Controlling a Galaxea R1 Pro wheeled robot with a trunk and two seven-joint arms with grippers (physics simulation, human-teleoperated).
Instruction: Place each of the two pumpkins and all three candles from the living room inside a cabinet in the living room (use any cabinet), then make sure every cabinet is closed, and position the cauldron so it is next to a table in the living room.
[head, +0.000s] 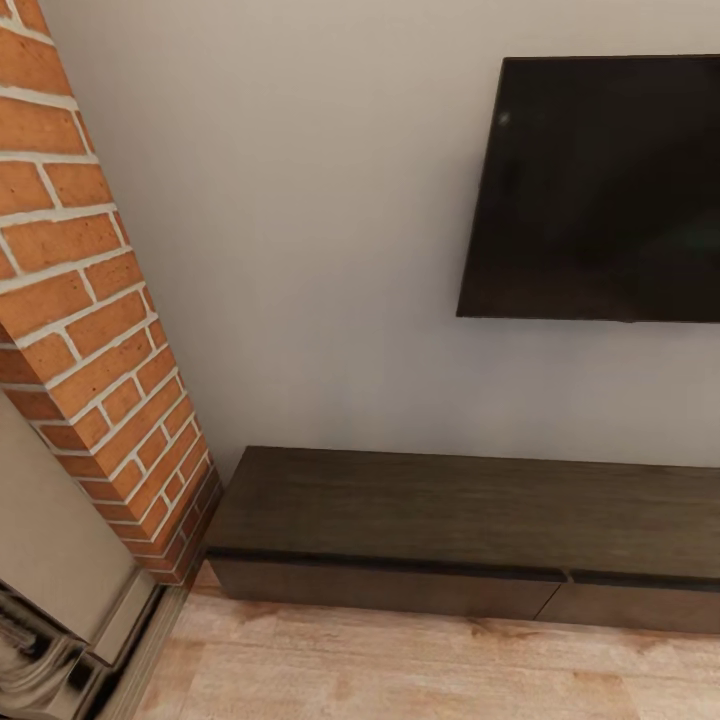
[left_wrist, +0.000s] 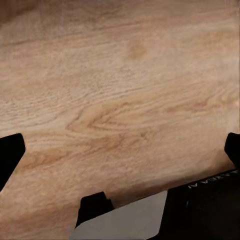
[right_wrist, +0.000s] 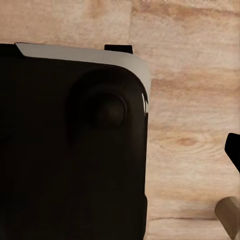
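While cabinet (head: 450, 530) drawers look shut under the TV (head: 600, 190), left end effector (left_wrist: 120, 150) released, right unclear; pumpkins, candles, cauldron pending.

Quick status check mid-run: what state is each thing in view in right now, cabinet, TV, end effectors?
cabinet: drawer fronts shut, top bare, no pumpkins or candles on it.
TV: wall-mounted, screen dark.
left end effector: fingers spread wide, nothing between them, wood floor beneath.
right end effector: one fingertip at the right wrist view's edge, state cannot be told.
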